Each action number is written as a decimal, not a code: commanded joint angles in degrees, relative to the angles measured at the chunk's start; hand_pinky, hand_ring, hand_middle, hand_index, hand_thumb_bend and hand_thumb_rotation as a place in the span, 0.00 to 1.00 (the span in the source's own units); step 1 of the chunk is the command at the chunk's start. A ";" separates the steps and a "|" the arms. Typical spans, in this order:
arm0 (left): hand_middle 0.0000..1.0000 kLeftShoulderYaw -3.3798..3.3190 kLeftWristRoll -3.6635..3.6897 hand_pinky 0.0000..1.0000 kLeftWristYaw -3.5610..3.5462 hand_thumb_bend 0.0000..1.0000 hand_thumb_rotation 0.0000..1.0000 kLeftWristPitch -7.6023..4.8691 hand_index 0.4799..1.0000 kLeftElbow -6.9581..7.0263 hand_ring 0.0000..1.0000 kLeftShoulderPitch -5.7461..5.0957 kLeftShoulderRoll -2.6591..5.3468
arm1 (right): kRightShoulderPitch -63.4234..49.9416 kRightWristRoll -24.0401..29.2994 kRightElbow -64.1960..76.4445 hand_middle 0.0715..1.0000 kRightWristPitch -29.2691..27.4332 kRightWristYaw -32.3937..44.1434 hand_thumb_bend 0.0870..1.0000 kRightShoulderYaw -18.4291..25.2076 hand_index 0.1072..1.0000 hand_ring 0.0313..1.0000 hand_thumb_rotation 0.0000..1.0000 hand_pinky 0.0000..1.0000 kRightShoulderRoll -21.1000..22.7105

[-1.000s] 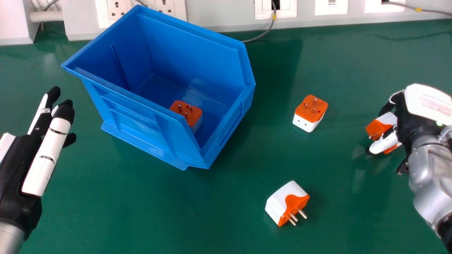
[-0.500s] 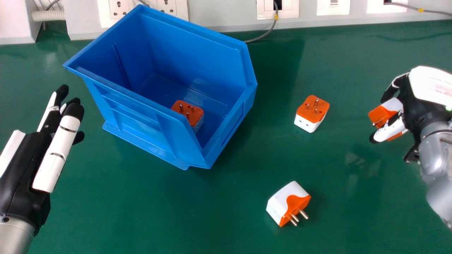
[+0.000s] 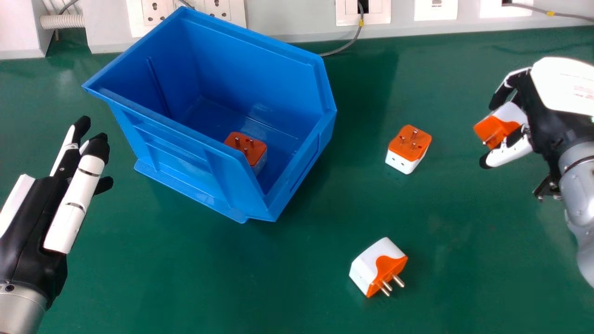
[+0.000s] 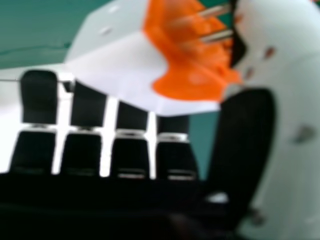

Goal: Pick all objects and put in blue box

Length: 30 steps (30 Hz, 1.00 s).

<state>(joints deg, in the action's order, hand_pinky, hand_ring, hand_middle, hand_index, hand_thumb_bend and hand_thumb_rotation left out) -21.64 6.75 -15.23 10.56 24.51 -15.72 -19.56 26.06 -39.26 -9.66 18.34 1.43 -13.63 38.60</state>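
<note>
Toward twelve o'clock in the head view, my right hand (image 3: 540, 113) has travelled over the last second, carrying a white-and-orange plug adapter (image 3: 503, 123) up with it. My fingers (image 4: 37, 100) are bent against one side of that adapter and my thumb (image 4: 250, 130) closes on the other, so it is pinched between them; its metal pins (image 4: 216, 36) point toward the thumb. It hangs apart from the green table (image 3: 278, 278). Reading the head view as a clock centred on what I'm gripping, a second adapter (image 3: 408, 148) stands on the table between eight and nine o'clock, orange face and pins up. Between seven and eight, a third adapter (image 3: 378, 267) lies tipped over, pins toward its own four o'clock. Farther out at nine o'clock sits the blue open-fronted storage bin (image 3: 274, 206), with a fourth adapter (image 3: 248, 148) resting inside near its four-o'clock side, pins up. Well beyond, between eight and nine, is my left hand (image 3: 46, 218), its fingers straight and holding nothing. At ten o'clock, a grey cable (image 3: 358, 30) droops from a white wall socket (image 3: 343, 14) onto the table.
</note>
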 commanded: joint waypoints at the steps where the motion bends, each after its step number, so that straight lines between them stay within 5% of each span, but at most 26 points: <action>1: 0.97 -0.32 -0.02 0.89 -0.21 0.50 1.00 -1.13 1.00 0.45 0.95 0.40 -1.00 | -0.77 -1.58 4.73 0.49 0.31 0.66 0.44 2.14 0.47 0.39 0.00 0.35 1.82; 14: 0.97 -0.45 -0.18 0.89 -0.46 0.51 1.00 -1.16 1.00 0.14 0.95 0.88 -1.24 | -7.95 -2.62 21.18 0.50 -1.64 5.26 0.44 4.89 0.46 0.40 0.00 0.34 0.35; 30: 0.97 0.19 -0.63 0.89 0.31 0.50 1.00 -0.37 1.00 1.18 0.95 1.21 -0.94 | -12.29 -2.72 34.85 0.50 -6.19 13.10 0.44 3.76 0.47 0.41 0.00 0.33 -3.08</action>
<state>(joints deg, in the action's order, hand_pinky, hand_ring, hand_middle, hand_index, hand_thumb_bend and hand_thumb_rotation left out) -21.43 6.64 -15.28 10.58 24.15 -14.84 -19.75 13.27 -41.17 22.65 13.05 14.15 -10.14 35.95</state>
